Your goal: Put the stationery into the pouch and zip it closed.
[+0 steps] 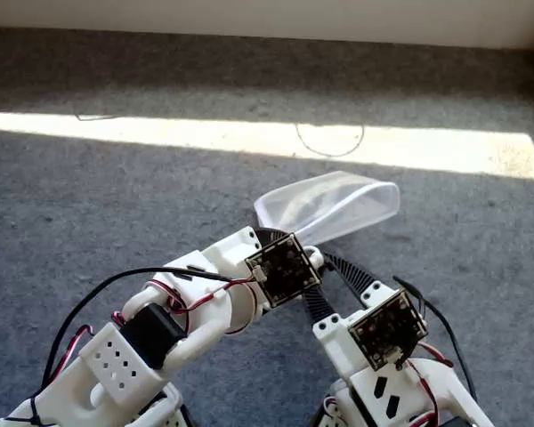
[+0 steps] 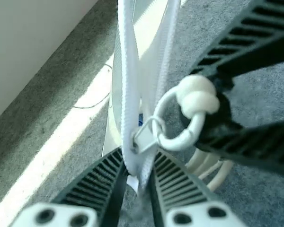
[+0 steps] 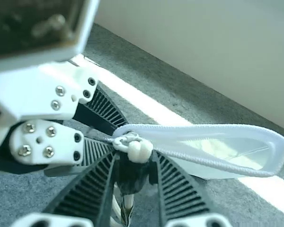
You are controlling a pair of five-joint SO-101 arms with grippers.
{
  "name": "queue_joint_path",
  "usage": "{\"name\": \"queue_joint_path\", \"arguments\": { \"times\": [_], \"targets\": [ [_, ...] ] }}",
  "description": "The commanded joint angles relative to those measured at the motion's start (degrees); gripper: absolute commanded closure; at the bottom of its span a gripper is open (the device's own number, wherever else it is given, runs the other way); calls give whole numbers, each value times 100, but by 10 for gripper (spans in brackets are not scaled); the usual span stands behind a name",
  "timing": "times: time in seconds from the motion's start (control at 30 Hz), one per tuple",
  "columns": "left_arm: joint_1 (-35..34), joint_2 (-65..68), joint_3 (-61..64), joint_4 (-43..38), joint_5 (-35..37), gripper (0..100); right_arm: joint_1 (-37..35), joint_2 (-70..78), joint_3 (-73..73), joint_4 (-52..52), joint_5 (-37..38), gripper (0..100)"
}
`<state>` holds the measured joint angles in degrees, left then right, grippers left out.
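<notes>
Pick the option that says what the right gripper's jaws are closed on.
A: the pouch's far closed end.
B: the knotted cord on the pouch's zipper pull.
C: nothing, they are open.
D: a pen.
B: in the right wrist view the right gripper has its jaws shut around the white knotted cord at the zipper end of the pouch.

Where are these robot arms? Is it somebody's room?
Probably an indoor room: grey carpet underneath, a pale wall along its far edge, and a strip of sunlight lying across it.
</notes>
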<state>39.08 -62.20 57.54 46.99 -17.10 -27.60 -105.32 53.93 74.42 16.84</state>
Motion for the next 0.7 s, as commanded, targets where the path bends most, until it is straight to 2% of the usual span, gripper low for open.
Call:
{"name": "queue_joint_path", "arguments": {
  "times": [0.0, 0.13, 0.57, 0.67],
  "targets": [
    [40, -110, -22, -97, 149, 995, 664, -4, -365, -426, -281, 993],
    [40, -110, -22, -88, 413, 995, 1112, -4, -356, -787, -633, 993],
    [31, -110, 75, -88, 413, 995, 1130, 13, -312, -1297, -976, 993],
    [31, -110, 110, -79, 404, 995, 1138, 13, 40, -1684, -976, 993]
  ]
}}
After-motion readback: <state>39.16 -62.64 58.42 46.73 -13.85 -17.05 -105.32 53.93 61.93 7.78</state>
